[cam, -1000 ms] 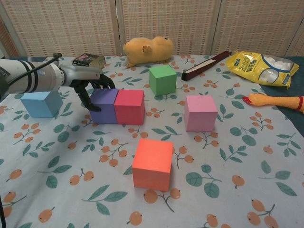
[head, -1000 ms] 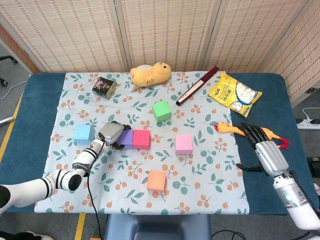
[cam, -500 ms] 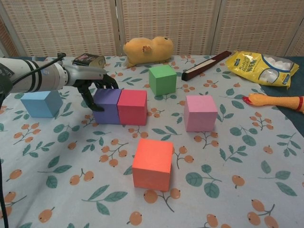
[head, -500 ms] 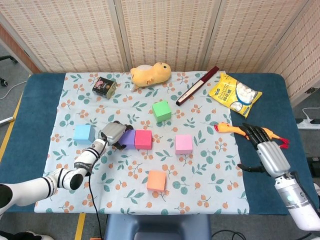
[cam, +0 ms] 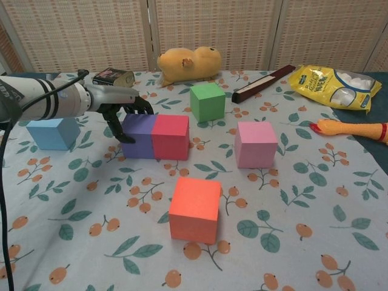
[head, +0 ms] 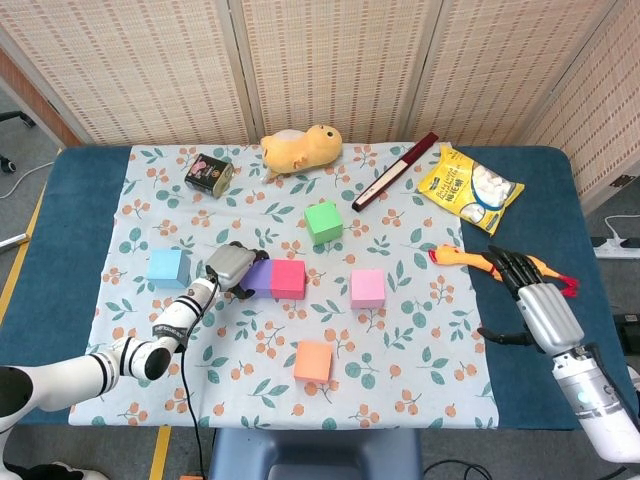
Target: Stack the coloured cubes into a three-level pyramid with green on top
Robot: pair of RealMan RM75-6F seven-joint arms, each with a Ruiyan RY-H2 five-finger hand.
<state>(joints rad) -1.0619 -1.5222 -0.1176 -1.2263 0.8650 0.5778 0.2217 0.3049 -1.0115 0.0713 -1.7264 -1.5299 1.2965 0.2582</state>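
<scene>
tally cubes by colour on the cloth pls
Blue foam cube: 1
Purple foam cube: 1
Red foam cube: 1
Green foam cube: 1
Pink foam cube: 1
Orange foam cube: 1
Total: 6

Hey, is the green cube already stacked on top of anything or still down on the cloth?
Still down on the cloth: the green cube sits alone on the floral tablecloth, behind the others.

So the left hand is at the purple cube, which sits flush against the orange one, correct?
Not quite. The left hand is at the purple cube, but the cube flush against it is the red cube. The chest view shows the orange cube standing apart, nearer the camera.
</scene>
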